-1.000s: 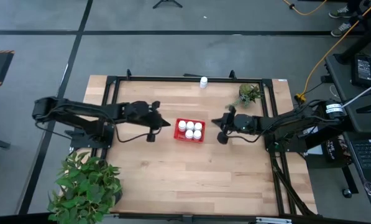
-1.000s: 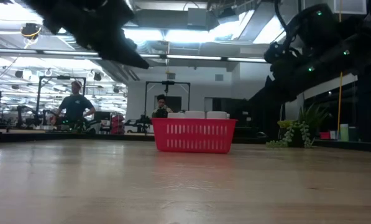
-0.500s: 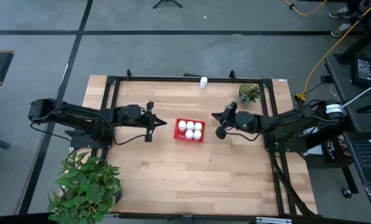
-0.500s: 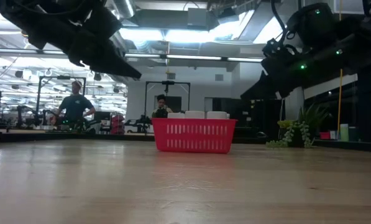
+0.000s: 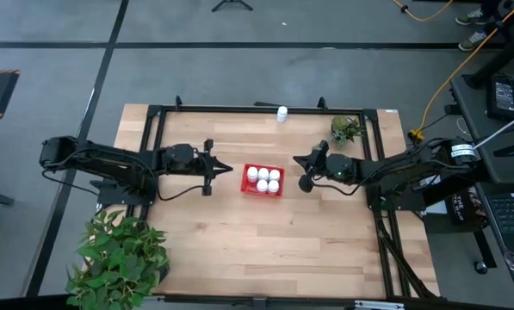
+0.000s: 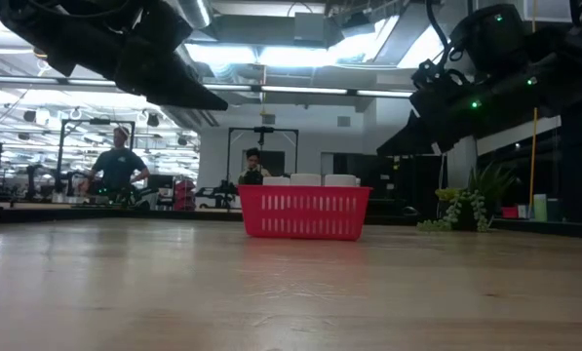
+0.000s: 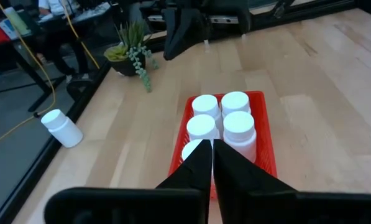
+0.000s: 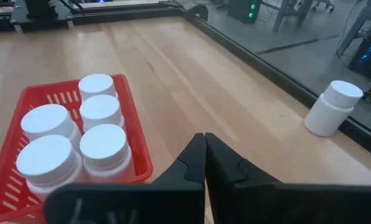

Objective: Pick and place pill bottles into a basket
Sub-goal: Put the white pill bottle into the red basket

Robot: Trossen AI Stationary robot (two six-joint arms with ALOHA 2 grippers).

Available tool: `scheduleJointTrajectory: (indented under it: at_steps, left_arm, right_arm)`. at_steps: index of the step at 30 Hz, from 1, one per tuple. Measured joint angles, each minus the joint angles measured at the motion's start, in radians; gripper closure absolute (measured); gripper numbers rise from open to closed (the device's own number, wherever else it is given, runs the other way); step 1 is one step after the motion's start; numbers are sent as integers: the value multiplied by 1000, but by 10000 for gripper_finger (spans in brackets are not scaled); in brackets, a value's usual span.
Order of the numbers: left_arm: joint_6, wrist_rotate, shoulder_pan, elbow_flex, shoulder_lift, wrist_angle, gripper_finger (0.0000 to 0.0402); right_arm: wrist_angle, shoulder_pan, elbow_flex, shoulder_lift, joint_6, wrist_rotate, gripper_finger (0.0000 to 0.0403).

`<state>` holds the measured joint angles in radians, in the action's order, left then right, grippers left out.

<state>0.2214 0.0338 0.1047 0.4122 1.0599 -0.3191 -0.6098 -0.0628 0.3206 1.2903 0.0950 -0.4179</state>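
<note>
The red basket (image 5: 263, 180) stands with its base on the table's middle and holds several white pill bottles (image 8: 100, 109) upright; it also shows in the low view (image 6: 304, 213) and the left wrist view (image 7: 266, 134). One more pill bottle (image 5: 281, 113) stands alone at the table's far edge and shows in the right wrist view (image 8: 332, 109) and the left wrist view (image 7: 61, 127). My left gripper (image 5: 229, 169) is shut and empty, raised just left of the basket. My right gripper (image 5: 296, 161) is shut and empty, raised just right of it.
A small potted plant (image 5: 346, 129) stands at the far right of the table, and a large leafy plant (image 5: 119, 254) at the near left corner. A black frame (image 5: 239, 108) runs round the table. People (image 6: 118, 164) show in the room beyond.
My left gripper has barely moved. My right gripper has shifted a little toward the far edge. The basket and bottles have stayed where they were.
</note>
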Motion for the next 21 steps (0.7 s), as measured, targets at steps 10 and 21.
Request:
scheduleJointTrajectory:
  at_steps: [10, 21]
  left_arm:
    - [0, 0, 0, 0, 0, 1, 394]
    - [0, 0, 0, 0, 0, 9, 400]
  right_arm:
    - [0, -36, 0, 0, -18, -40, 400]
    - [0, -53, 0, 0, 9, -33, 400]
